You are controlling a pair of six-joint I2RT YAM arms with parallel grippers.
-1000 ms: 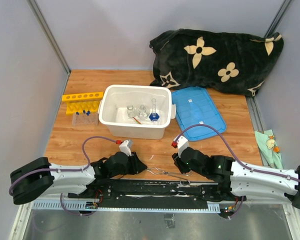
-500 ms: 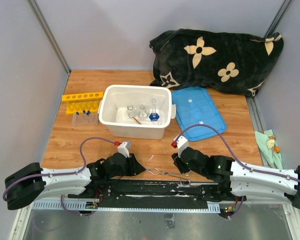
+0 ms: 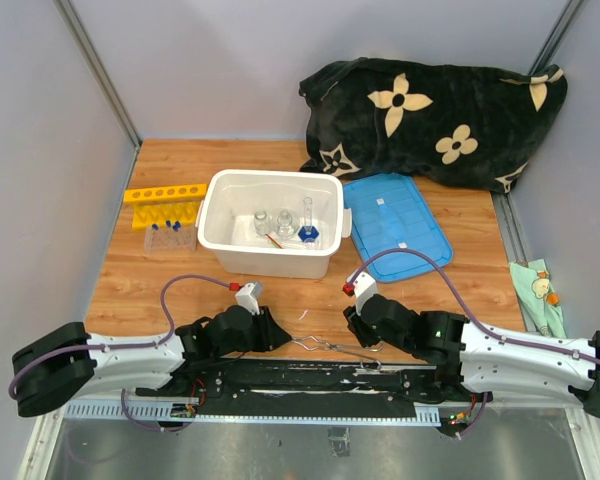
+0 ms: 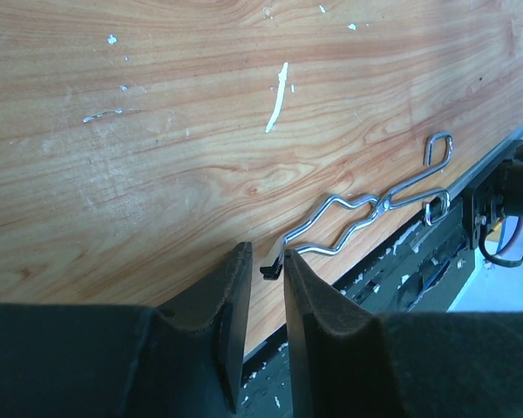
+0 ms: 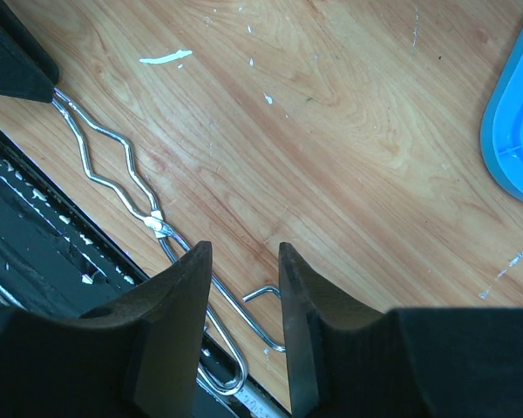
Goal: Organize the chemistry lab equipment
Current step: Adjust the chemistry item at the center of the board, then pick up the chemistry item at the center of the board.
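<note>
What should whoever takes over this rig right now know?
Left gripper: closing on the tip end of the metal tongs, which lie flat at the near edge of the table.
Right gripper: open, empty, over the tongs' handle loops.
Done: glass flasks and red-handled spatula are in the white tub.
Left: the tongs; blue-capped test tubes loose on the near side of the yellow rack; blue lid off, right of the tub.

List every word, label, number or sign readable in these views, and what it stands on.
No text can be read in any view.
On the blue lid: a small white sticker, too small to read.
On the glassware in the white tub: any markings too small to tell.
</note>
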